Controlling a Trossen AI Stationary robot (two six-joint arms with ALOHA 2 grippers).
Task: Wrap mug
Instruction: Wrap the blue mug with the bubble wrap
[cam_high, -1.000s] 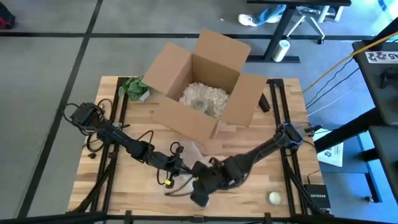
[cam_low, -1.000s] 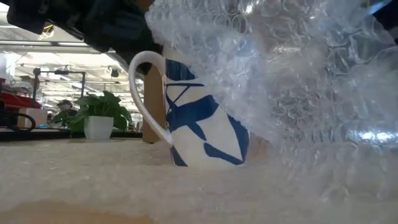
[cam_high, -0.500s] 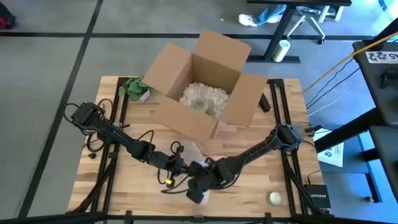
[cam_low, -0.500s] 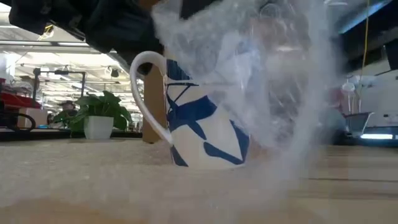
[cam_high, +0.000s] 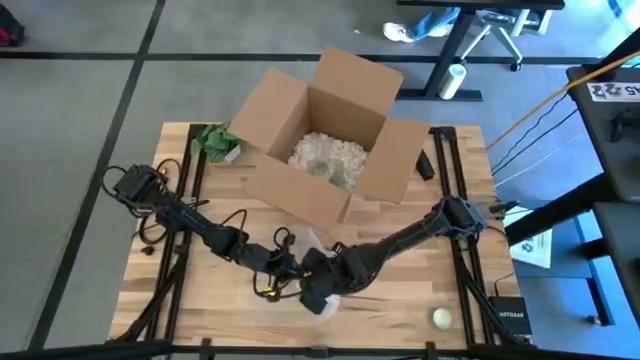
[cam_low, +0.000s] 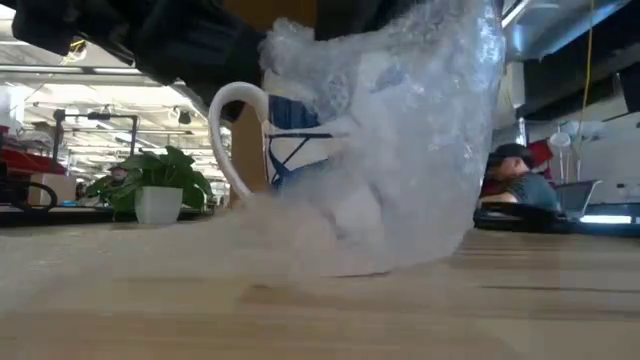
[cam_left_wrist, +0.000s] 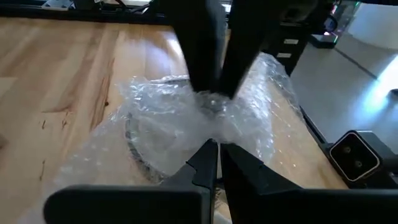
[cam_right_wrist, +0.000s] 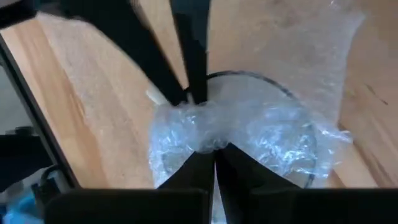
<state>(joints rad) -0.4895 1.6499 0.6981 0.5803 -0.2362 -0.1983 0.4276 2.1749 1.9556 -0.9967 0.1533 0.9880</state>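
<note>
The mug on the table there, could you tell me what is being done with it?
Both arms are wrapping the mug in bubble wrap at the table's front. The left gripper and right gripper are each shut on the bubble wrap, bunched over the mug's mouth. The handle is not yet covered. An open cardboard box waits behind.

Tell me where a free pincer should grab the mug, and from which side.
Probably the white handle. It loops clear of the bubble wrap draped over the mug, so come in level from that bare side. The left pincer and right pincer both pinch wrap over the rim.
</note>
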